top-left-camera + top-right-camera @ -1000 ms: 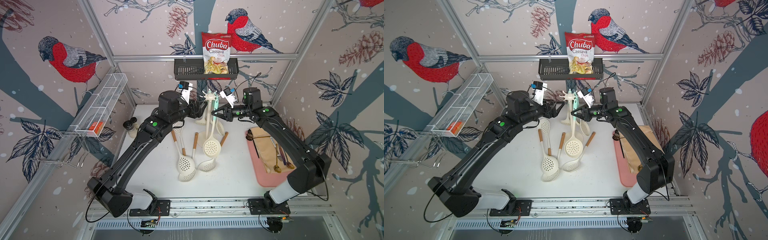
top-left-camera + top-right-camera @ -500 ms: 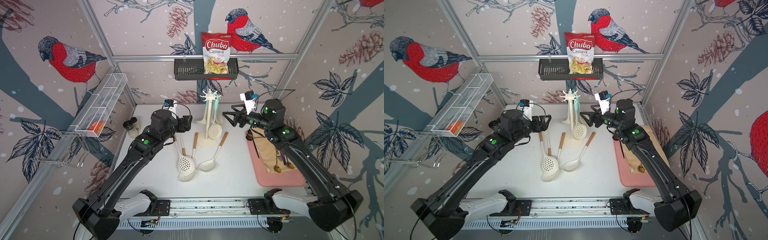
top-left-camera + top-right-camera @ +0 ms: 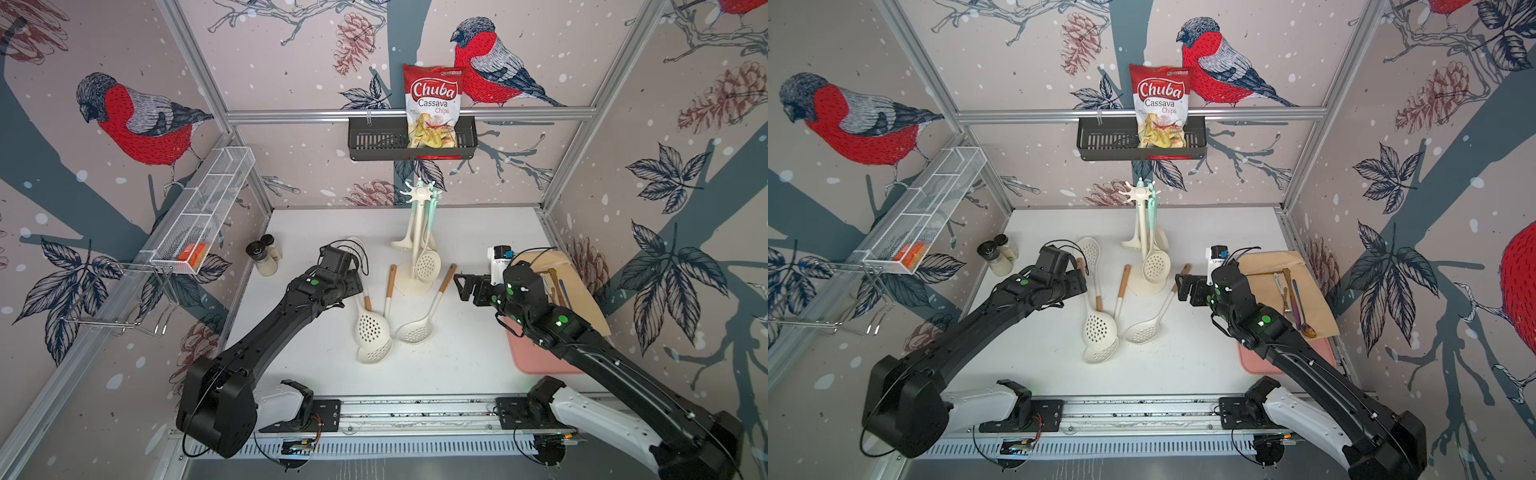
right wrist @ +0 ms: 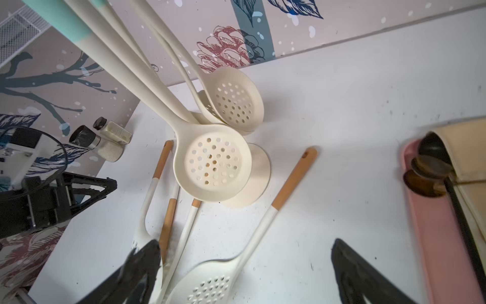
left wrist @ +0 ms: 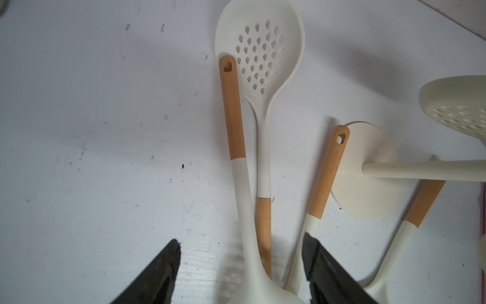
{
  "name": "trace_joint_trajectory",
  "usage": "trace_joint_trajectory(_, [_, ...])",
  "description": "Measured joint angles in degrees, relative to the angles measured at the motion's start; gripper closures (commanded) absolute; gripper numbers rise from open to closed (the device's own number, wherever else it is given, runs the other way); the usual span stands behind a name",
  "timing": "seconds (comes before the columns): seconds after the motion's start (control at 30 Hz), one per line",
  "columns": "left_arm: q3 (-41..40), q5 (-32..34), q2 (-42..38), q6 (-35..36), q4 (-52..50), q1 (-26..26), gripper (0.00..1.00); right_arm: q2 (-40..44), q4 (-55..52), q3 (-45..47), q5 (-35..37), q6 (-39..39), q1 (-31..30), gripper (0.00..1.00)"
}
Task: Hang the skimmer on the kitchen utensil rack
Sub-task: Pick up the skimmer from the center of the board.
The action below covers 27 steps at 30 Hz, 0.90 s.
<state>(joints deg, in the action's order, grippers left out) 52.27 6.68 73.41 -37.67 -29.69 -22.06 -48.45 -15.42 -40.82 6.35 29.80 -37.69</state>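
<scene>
Two tools, both spread and empty: left tool (image 5: pixel 240 240) above wooden-handled skimmers (image 3: pixel 371 330) lying on the white table (image 3: pixel 316 232), right tool (image 3: pixel 459 286) near the upright kitchen utensil rack (image 3: pixel 403 286). Teal-handled skimmer (image 3: pixel 428 264) hanging from rack's star top, bowl near base.

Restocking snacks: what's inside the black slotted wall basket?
A red-and-white Chuba cassava chips bag stands in the black slotted wall basket; whatever lies behind the bag is covered.

Chips bag (image 3: pixel 432 108) in blk basket (image 3: pixel 374 141); 2 shakers (image 3: pixel 264 257) on table (image 3: pixel 478 232); pink tray (image 3: pixel 532 357) w/ cloth (image 3: pixel 582 299).
</scene>
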Motion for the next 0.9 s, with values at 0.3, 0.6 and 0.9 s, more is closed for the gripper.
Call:
trace_joint_trajectory(0.3, [3.63, -6.1, 14.21, 1.79, 5.03, 6.95, 0.32, 4.66, 3.8, 7.02, -8.39, 3.54, 7.32, 0.07])
trace_joint_trajectory(0.6, [9.18, -11.76, 26.36, 4.68, 8.46, 10.21, 0.42, 1.11, 3.26, 8.33, -13.05, 6.25, 11.37, 0.0])
trace_joint_trajectory(0.9, [13.05, -14.16, 32.96, 6.16, 9.7, 11.41, 0.64, -5.11, -1.7, 5.53, -17.2, 5.11, 14.32, 0.0])
